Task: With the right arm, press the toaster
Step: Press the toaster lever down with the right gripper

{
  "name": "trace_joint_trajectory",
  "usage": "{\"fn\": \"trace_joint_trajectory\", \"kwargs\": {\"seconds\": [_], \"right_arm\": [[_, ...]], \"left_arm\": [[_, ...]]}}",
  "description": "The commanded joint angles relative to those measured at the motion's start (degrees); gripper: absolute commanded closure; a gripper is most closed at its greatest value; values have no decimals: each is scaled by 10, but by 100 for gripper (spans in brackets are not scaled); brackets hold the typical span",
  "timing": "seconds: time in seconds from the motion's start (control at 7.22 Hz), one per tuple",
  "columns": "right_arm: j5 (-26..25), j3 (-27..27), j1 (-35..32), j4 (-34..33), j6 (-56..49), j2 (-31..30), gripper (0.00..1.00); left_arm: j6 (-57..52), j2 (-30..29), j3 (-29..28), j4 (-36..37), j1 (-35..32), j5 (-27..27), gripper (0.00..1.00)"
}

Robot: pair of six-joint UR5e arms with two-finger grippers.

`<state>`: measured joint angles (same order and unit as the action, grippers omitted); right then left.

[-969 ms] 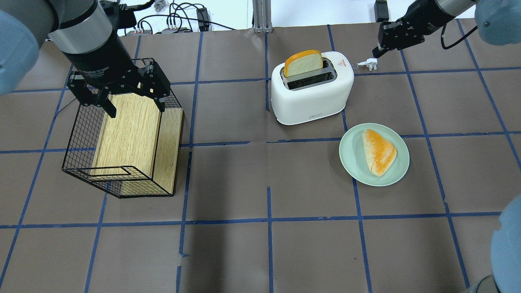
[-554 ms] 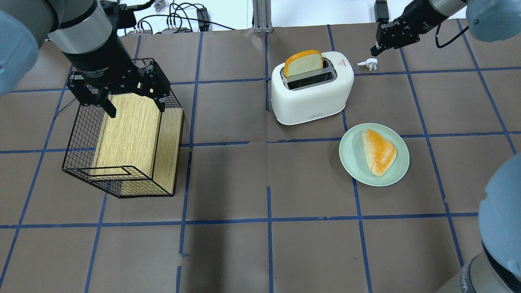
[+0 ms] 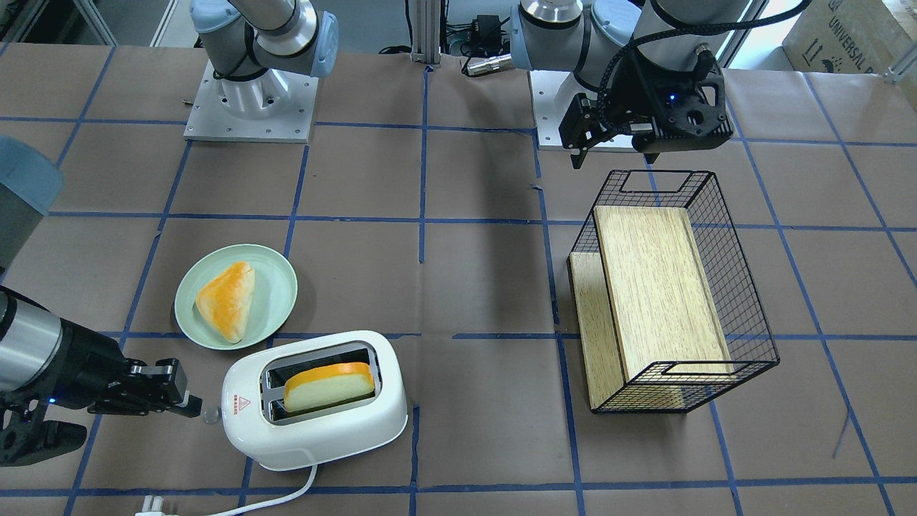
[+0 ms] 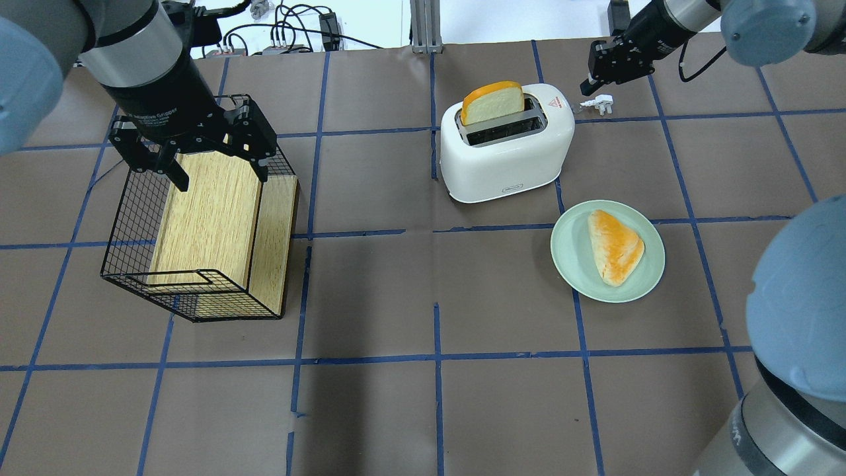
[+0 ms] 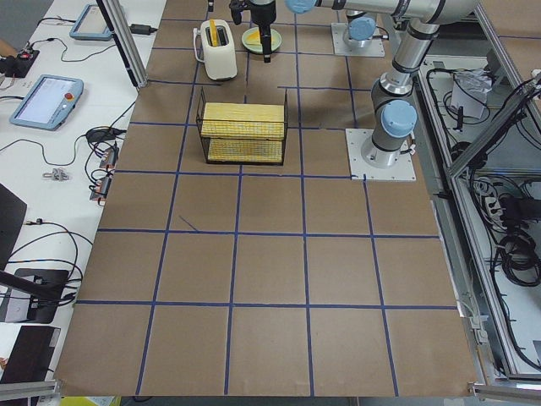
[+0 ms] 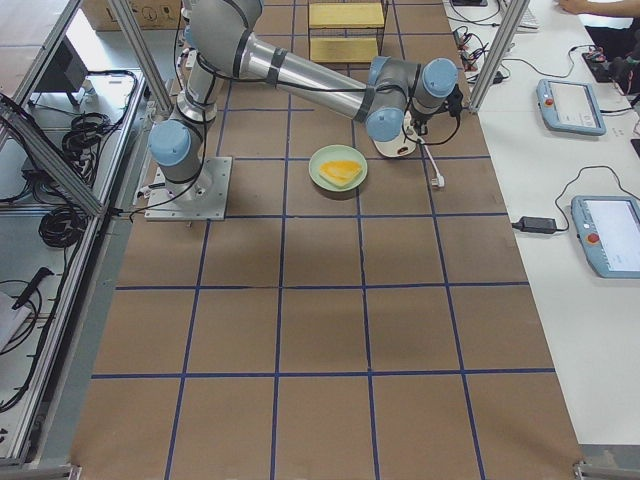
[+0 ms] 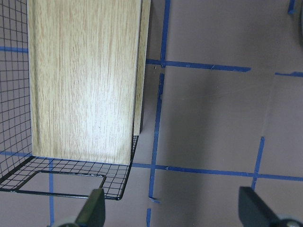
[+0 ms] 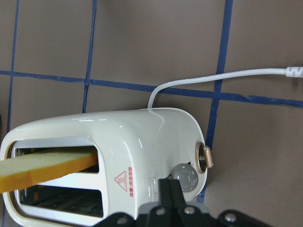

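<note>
Toaster (image 4: pixel 522 162) is set on the table (image 4: pixel 396 297), far side, w/ a bread slice (image 4: pixel 492 102) upright in one slot; plate (image 4: pixel 568 264) is near. Right gripper (image 3: pixel 192 408) is held clenched, fingers together, tip just beside the lever knob (image 3: pixel 210 415). Left gripper (image 4: pixel 222 182) is spread wide over the wire basket (image 4: pixel 125 264).

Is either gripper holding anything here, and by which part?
Nothing is held. The right gripper is shut and empty, its tip close to the toaster's lever knob; the left gripper hangs open over the wire basket.
</note>
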<state>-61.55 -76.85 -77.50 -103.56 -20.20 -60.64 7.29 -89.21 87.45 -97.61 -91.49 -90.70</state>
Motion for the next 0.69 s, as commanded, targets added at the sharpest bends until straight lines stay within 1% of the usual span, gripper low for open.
{"fn": "trace_joint_trajectory", "kwargs": {"seconds": [0.0, 0.55], "right_arm": [[-4, 0, -5, 22, 5, 9, 97], [-11, 2, 1, 22, -1, 26, 97]], "left_arm": [[0, 0, 0, 0, 0, 0, 0], [0, 0, 0, 0, 0, 0, 0]]}}
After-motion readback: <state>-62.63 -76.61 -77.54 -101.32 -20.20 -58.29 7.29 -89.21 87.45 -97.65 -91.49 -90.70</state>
